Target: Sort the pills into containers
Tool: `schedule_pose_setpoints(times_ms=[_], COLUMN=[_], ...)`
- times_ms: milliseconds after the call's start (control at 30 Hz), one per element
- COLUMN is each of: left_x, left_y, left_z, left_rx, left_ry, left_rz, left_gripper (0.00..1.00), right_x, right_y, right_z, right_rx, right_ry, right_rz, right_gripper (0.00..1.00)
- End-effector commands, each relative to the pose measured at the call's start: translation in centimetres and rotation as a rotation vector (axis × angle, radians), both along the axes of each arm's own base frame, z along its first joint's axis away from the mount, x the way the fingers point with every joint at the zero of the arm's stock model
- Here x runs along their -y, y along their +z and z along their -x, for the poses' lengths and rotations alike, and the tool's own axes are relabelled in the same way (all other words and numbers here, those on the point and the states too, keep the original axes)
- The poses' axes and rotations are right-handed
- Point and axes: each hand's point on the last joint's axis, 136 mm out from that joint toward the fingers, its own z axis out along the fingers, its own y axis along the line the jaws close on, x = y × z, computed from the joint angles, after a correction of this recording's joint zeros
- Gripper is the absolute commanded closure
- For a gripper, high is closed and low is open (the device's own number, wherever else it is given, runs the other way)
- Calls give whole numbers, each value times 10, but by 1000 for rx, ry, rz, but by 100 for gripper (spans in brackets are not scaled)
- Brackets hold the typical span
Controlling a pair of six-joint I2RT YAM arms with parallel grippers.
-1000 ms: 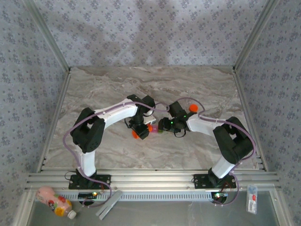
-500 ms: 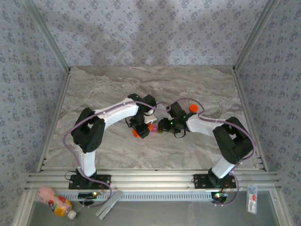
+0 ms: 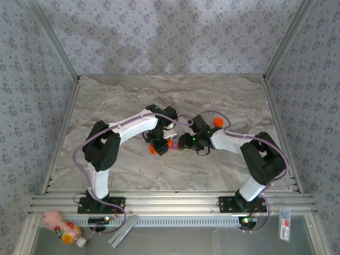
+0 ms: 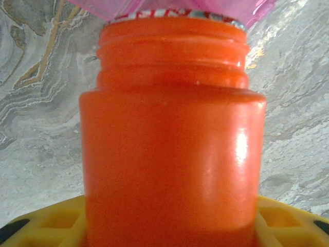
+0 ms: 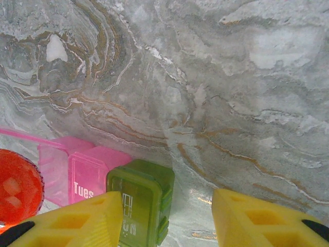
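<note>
My left gripper (image 4: 169, 226) is shut on a small orange bottle (image 4: 172, 154), which lies tipped on its side with its open mouth against the pink compartment (image 4: 226, 7). Seen from above, the bottle (image 3: 153, 150) and the pill case (image 3: 174, 146) lie at the table's middle between both grippers. In the right wrist view, paler red patches show inside the bottle's mouth (image 5: 18, 185). The pink compartment (image 5: 87, 175) has its lid up and the green one (image 5: 139, 200) has its lid down. My right gripper (image 5: 167, 206) is open, its left finger (image 5: 77, 221) over the green compartment.
An orange cap (image 3: 217, 122) lies on the marble table behind the right arm. Aluminium rails (image 3: 170, 202) edge the table's near side. Below them lie a pink drink bottle (image 3: 61, 228), a grey tool (image 3: 123, 231) and a small white packet (image 3: 285, 224).
</note>
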Motion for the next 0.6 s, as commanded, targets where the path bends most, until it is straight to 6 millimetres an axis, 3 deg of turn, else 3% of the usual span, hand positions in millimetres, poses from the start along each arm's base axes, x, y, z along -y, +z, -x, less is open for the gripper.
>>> schedule_pose_setpoints(times_ms=[0,567], left_x=[0,3], left_y=[3,-1], left_z=[5,6], left_rx=[-12,-16], left_ry=[-45,-64], left_rz=[-30,-49], left_gripper=[100,100], right_x=[-2,-1], right_y=[0,-1], right_z=[7,7], right_rx=[-16,-18], right_ry=[1,-1], right_rz=[-6,-5], right_gripper=[49,49])
